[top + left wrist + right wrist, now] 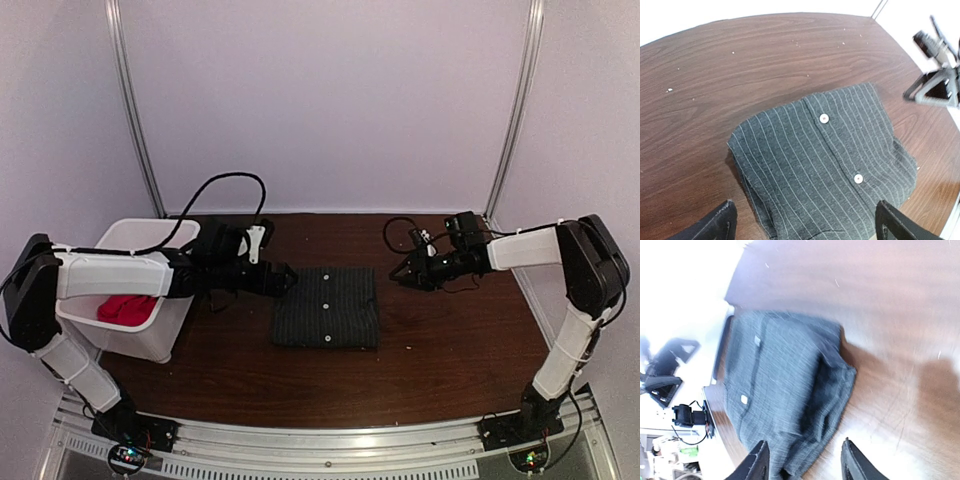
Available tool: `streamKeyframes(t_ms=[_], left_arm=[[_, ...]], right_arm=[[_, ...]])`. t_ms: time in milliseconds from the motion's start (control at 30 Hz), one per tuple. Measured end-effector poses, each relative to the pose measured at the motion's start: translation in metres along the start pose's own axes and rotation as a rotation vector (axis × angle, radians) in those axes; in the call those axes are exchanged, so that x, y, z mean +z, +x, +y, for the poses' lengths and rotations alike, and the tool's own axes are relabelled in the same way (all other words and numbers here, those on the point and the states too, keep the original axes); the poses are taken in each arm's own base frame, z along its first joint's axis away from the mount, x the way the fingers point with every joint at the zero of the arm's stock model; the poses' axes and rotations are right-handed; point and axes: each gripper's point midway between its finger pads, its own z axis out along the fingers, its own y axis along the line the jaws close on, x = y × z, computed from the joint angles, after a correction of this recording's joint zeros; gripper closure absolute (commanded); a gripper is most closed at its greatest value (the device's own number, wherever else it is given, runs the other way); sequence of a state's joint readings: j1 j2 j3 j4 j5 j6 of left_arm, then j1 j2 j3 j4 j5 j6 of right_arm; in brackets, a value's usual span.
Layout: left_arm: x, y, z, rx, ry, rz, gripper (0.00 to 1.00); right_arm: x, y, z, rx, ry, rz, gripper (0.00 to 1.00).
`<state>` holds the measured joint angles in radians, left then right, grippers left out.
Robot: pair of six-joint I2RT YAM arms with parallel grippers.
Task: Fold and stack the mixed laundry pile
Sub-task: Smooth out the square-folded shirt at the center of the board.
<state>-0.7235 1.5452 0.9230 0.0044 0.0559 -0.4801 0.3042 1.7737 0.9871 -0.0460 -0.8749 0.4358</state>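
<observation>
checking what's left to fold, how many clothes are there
2: a striped shirt folded mid-table, and a red T-shirt in the white bin at left. More may hide in the bin.

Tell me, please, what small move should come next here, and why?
Probably bring the left gripper down to the far edge of the pinstriped shirt, to grasp it together with the right gripper: the shirt already lies folded mid-table, and the gripper looks open and empty.

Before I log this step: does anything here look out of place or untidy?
The pinstriped shirt lies neatly folded on the table. Only the red T-shirt stands out: it sits bunched in the white bin, not stacked.
</observation>
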Motion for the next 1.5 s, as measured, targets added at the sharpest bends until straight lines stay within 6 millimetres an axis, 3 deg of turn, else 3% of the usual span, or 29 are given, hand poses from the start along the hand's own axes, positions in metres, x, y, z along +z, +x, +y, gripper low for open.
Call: streamKeyframes(t_ms=[100, 200, 333, 433, 533, 667, 733, 833, 967, 1067, 1200, 1333, 1400, 1500], left_arm=[[0.006, 0.006, 0.001, 0.027, 0.004, 0.022, 0.02], [0.017, 0.014, -0.002, 0.049, 0.026, 0.055, 0.02], [0.039, 0.011, -0.01, 0.063, 0.072, 0.061, 0.02], [0.062, 0.009, -0.013, 0.058, 0.105, 0.072, 0.04], [0.092, 0.005, -0.008, 0.036, 0.134, 0.082, 0.08], [0.128, 0.011, 0.018, -0.008, 0.12, 0.113, 0.11], [0.139, 0.015, 0.027, -0.02, 0.107, 0.124, 0.12], [0.149, 0.012, 0.034, -0.027, 0.102, 0.114, 0.12], [0.148, 0.011, 0.034, -0.025, 0.101, 0.11, 0.12], [0.13, 0.014, 0.032, -0.02, 0.094, 0.12, 0.11], [0.082, -0.006, 0.011, -0.002, 0.131, 0.08, 0.11], [0.041, -0.028, -0.046, 0.048, 0.293, 0.002, 0.11], [0.035, -0.016, -0.073, 0.069, 0.375, 0.012, 0.11], [0.039, 0.03, -0.101, 0.075, 0.458, 0.113, 0.12]], right_arm=[[-0.01, -0.016, 0.016, -0.05, -0.005, -0.042, 0.55], [-0.004, -0.02, 0.034, -0.066, -0.055, -0.048, 0.55], [0.024, -0.014, 0.061, -0.062, -0.161, -0.014, 0.55], [0.053, -0.015, 0.067, -0.048, -0.22, 0.015, 0.56], [0.075, -0.023, 0.054, -0.019, -0.236, 0.023, 0.57], [0.098, -0.039, 0.01, 0.034, -0.203, 0.015, 0.6], [0.104, -0.044, -0.013, 0.06, -0.176, 0.009, 0.6], [0.103, -0.06, -0.022, 0.047, -0.174, -0.015, 0.58], [0.1, -0.067, -0.025, 0.035, -0.14, -0.033, 0.55], [0.082, -0.062, -0.011, 0.035, -0.124, -0.033, 0.51], [0.037, -0.054, 0.049, -0.033, -0.175, -0.067, 0.5], [0.015, -0.028, 0.122, -0.142, -0.298, -0.072, 0.51], [0.023, -0.001, 0.136, -0.142, -0.343, -0.029, 0.52], [0.045, 0.039, 0.127, -0.074, -0.356, 0.061, 0.53]])
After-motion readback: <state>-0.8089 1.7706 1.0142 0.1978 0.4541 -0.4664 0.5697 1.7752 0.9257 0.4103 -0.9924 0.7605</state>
